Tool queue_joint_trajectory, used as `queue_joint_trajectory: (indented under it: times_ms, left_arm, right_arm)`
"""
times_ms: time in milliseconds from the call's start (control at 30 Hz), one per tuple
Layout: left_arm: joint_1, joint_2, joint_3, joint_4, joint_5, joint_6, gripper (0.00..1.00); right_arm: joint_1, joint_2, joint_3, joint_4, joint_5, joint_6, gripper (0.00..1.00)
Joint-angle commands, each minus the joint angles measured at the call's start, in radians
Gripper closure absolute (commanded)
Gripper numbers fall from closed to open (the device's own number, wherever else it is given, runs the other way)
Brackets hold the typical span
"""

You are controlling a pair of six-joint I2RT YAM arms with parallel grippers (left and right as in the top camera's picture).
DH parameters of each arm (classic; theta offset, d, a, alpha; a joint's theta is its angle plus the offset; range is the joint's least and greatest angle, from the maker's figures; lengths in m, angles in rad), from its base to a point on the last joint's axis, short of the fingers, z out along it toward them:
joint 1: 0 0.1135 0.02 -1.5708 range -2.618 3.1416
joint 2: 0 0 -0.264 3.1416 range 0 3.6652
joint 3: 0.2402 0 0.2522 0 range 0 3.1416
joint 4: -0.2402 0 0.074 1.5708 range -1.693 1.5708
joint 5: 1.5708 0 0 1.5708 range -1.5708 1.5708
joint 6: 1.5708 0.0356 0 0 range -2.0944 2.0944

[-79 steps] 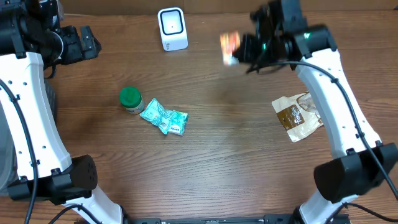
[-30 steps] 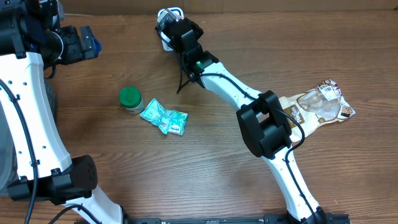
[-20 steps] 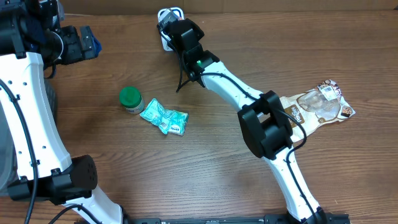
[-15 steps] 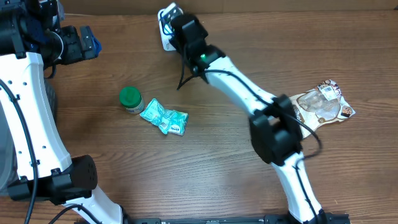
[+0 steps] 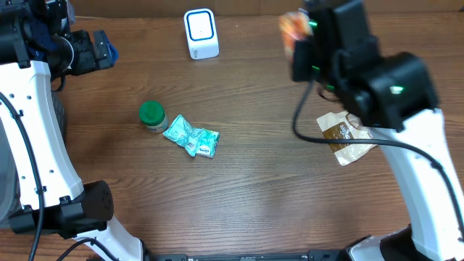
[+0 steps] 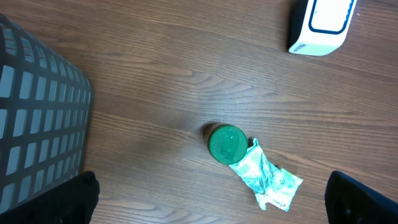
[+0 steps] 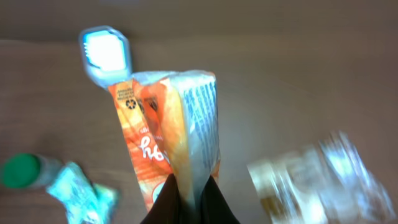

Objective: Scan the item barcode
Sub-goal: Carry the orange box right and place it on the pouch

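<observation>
Moved: my right arm has swung off the scanner [image 5: 201, 32] at top centre, where it reached half a second ago. It now sits in the upper right of the overhead view, and the packet [image 5: 292, 29] has gone with it.
Around: a green-capped bottle [image 5: 152, 116] stands left of centre, with a teal pack [image 5: 191, 138] touching its lower right side. A brown pouch [image 5: 348, 138] lies at the right. The table [image 5: 246, 188] is dark wood. A grey mesh basket [image 6: 37, 124] fills the left edge of the left wrist view.
In the way: the right arm crosses over the pouch and hides its far end. I see nothing between the packet and the scanner.
Unchanged: scanner, bottle and teal pack lie where they did, and the left arm has not shifted.
Packet: orange, held off the table at the top of the overhead view, well right of the scanner. In the right wrist view it stands on end, with the scanner up and to the left of it.
Right claw [image 7: 189, 199]: fingers together, clamped on the packet's lower edge.
Left claw [image 6: 221, 202]: fingers wide apart at the bottom corners of its view, holding nothing, above the bottle and teal pack.
</observation>
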Motion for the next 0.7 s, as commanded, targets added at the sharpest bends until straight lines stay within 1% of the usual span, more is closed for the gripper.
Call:
queue_joint_trajectory:
  times_ms: [0,100,300,367,400,467,500,667]
  left_arm:
    - [-0.007,-0.003,0.001,0.001,-0.006,0.019,0.01]
    - [-0.007,-0.003,0.001,0.001,-0.006,0.019,0.01]
    - [-0.007,-0.003,0.001,0.001,-0.006,0.019,0.0]
    - [-0.007,-0.003,0.001,0.001,-0.006,0.019,0.01]
    - [-0.007,-0.003,0.001,0.001,-0.006,0.019,0.01]
    - [-0.007,-0.003,0.001,0.001,-0.006,0.019,0.0]
    - [-0.007,-0.003,0.001,0.001,-0.006,0.019,0.0]
    - [-0.007,-0.003,0.001,0.001,-0.006,0.019,0.01]
  right_arm:
    - [-0.091,0.032,-0.023,-0.105,-0.019,0.206,0.96]
    - [-0.17,0.037,-0.076,-0.164,-0.072,0.205,0.96]
    - [-0.289,0.038,-0.29,-0.104,-0.143,0.196,0.96]
    - [-0.317,0.038,-0.377,-0.046,-0.19,0.162,0.96]
    - [-0.336,0.039,-0.45,0.012,-0.237,0.136,0.96]
    - [-0.352,0.043,-0.519,0.067,-0.266,0.136,0.96]
    - [-0.368,0.043,-0.585,0.125,-0.285,0.136,0.96]
    - [-0.429,0.043,-0.743,0.266,-0.333,0.137,0.96]
